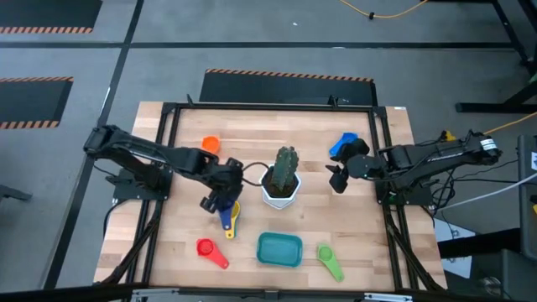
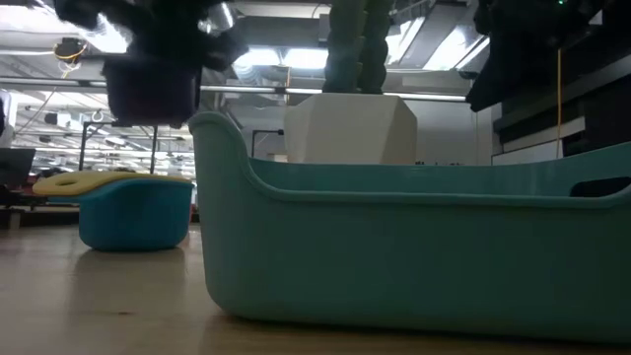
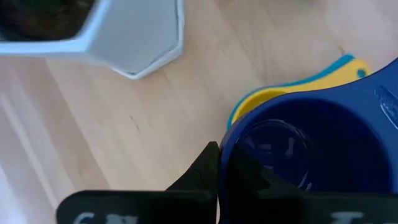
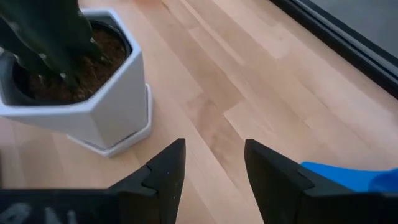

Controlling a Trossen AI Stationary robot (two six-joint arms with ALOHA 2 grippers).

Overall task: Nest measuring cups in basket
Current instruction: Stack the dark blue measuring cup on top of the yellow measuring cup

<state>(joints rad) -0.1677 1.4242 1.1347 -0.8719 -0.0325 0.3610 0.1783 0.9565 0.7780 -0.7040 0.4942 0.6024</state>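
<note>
Seen from above, the left gripper (image 1: pixel 220 198) hangs over the middle of the wooden bench (image 1: pixel 369 226), its fingers clamped on a dark blue measuring cup (image 1: pixel 221 204) just above a yellow cup (image 1: pixel 232 215) and a light blue cup (image 1: pixel 228 225) that lie stacked together. Beside it, at the bench's centre, stands a white pot (image 1: pixel 279 193) with a green cactus (image 1: pixel 286 167). The teal basket (image 1: pixel 279 249) sits near the front edge, with a red cup (image 1: pixel 210 250) toward the front left corner and a green cup (image 1: pixel 329 259) on its other side; an orange cup (image 1: pixel 210 144) lies toward the back left. The right gripper (image 1: pixel 337 179) hovers near the right edge with fingers partly open, next to a blue cup (image 1: pixel 343 144). From bench level, the basket (image 2: pixel 414 247) fills the foreground, the light blue cup (image 2: pixel 135 214) with the yellow cup (image 2: pixel 104 180) nested in it stands behind to one side, and the dark cup (image 2: pixel 152 89) hangs in the air above them. The left wrist camera shows the dark blue measuring cup (image 3: pixel 317 158) pinched at its rim, the yellow cup (image 3: pixel 264 97) under it and the white pot (image 3: pixel 127 37) close by. The right wrist camera shows two parted fingers (image 4: pixel 165 168) holding nothing, facing the pot (image 4: pixel 87 118) across bare wood, with the blue cup (image 4: pixel 351 174) beside one finger.
</note>
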